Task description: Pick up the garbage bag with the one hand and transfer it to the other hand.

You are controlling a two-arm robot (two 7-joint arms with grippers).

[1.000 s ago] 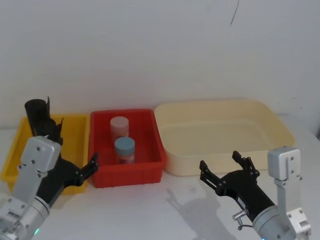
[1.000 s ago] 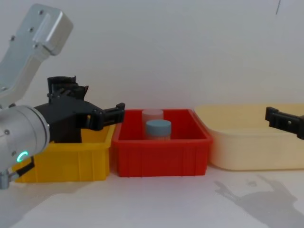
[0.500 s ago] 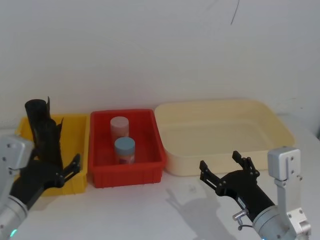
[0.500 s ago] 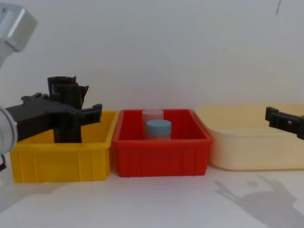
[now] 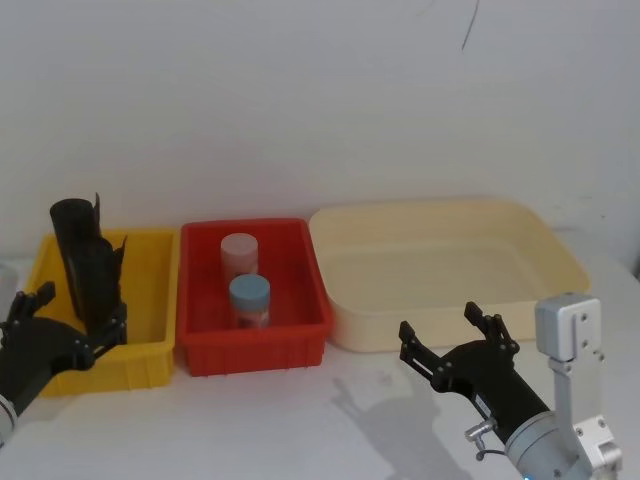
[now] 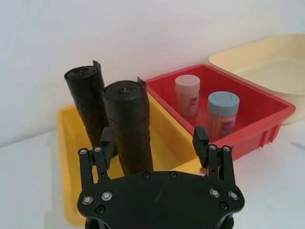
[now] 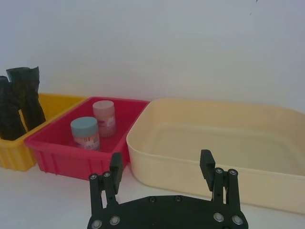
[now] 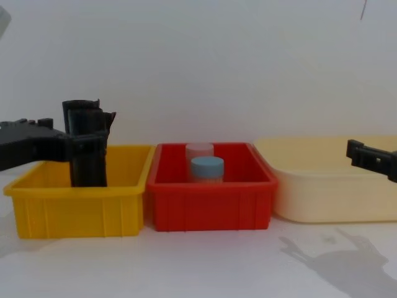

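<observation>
Black rolled plastic, the garbage bag (image 6: 127, 126) stands upright in the yellow bin (image 6: 63, 121) beside a ragged-topped roll (image 6: 86, 101). Facing it, the left hand (image 6: 153, 136) hovers released; the right hand (image 5: 438, 320), also released, hangs before the cream tray (image 5: 450, 212).

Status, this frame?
Left gripper open, facing yellow bin; right gripper open, before cream tub. Garbage bag upright in bin, ungrasped, second roll close behind.

The garbage bag (image 6: 127, 126) is wrinkled, matt black plastic.

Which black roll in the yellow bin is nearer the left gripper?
The front roll, just ahead of the left gripper; the other stands behind it.
</observation>
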